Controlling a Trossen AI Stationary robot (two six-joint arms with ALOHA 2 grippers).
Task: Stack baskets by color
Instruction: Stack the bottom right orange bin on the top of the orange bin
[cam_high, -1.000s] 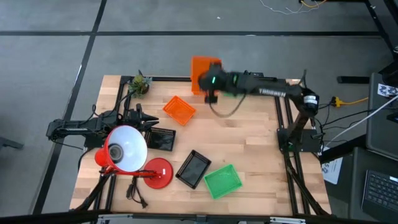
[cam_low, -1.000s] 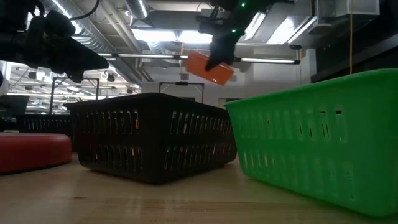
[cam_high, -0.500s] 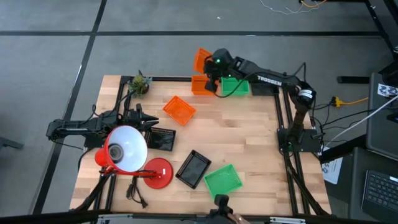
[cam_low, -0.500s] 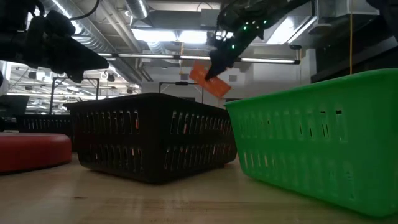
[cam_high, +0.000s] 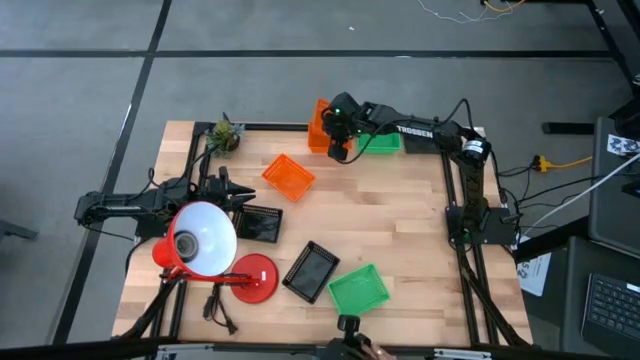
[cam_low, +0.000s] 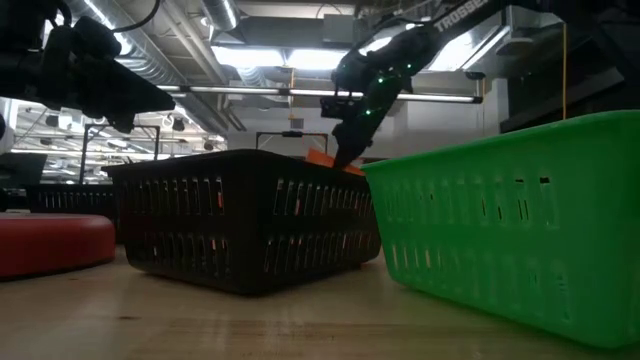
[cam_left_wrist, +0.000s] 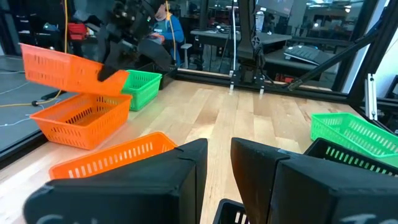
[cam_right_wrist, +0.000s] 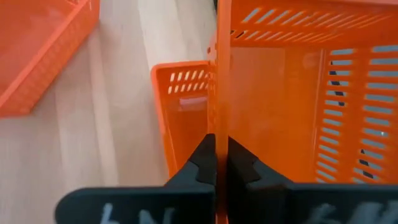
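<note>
**Other Things On and Around the Table**

A red desk lamp stands near the front left part of the wooden table. Its white shade looks like a big round cup from above, and its round red base sits flat on the wood. A dark cord lies curled just beside the base. A small green plant sits at the far left corner of the table. The floor around the table is grey with dark lines. In the room behind, a person in a blue top sits near some desks.
</note>
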